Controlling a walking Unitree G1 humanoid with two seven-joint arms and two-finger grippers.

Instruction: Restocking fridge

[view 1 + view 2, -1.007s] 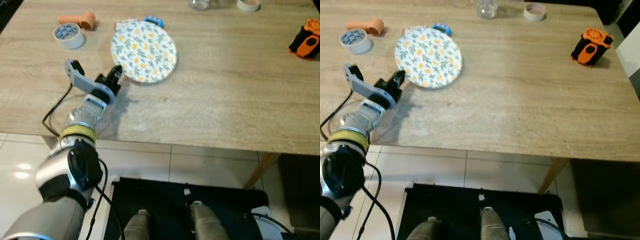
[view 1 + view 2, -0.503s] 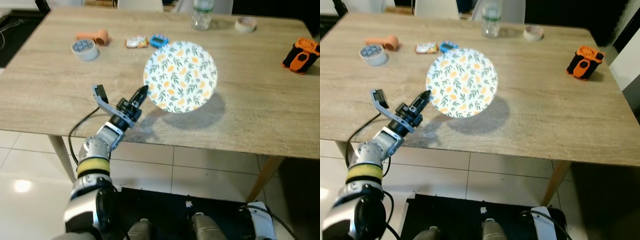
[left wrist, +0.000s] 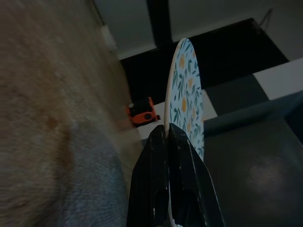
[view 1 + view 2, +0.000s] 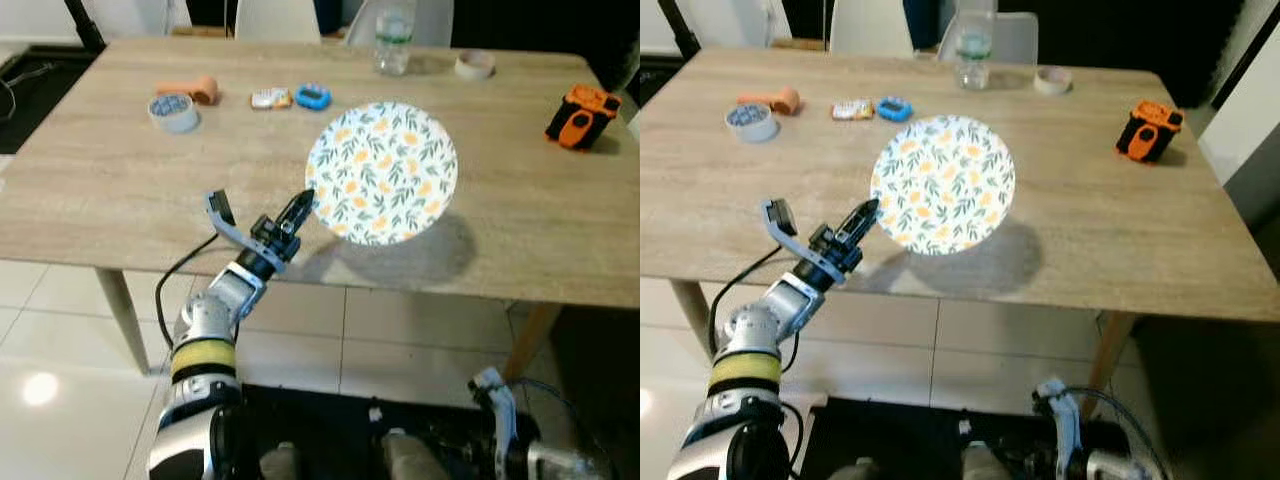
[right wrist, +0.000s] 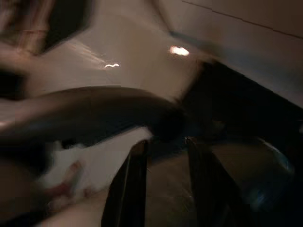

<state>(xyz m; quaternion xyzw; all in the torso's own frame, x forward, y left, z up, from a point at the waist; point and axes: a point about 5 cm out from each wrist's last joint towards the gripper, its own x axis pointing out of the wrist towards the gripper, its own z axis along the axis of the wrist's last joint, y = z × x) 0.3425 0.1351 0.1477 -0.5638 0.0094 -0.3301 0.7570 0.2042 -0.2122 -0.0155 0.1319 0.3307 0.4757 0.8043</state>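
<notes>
- One floral plate (image 4: pixel 383 171) is held above the wooden counter (image 4: pixel 110 190), pinched at its near-left rim by the left claw (image 4: pixel 303 207); its patterned face is tipped up toward the head camera, and its shadow falls on the counter surface beneath and to the right.
- In the left wrist view, the two black fingers (image 3: pixel 156 156) press together on the plate's thin edge, with the plate seen edge-on between them.
- The left arm reaches up from below the counter's near edge, a black cable trailing from its wrist.
- The right claw (image 5: pixel 163 156) hangs low beside the robot's body; its wrist view is dark and smeared, and the two fingers stand a little apart with nothing between them.
- Along the far-left part of the counter sit a roll of tape (image 4: pixel 174 110), an orange object (image 4: pixel 190 89), a small wrapped packet (image 4: pixel 270 98) and a blue round item (image 4: pixel 313 97).
- A clear bottle (image 4: pixel 395 45) and another tape roll (image 4: pixel 474 66) stand at the far edge; an orange-and-black device (image 4: pixel 577 117) lies toward the right end.
</notes>
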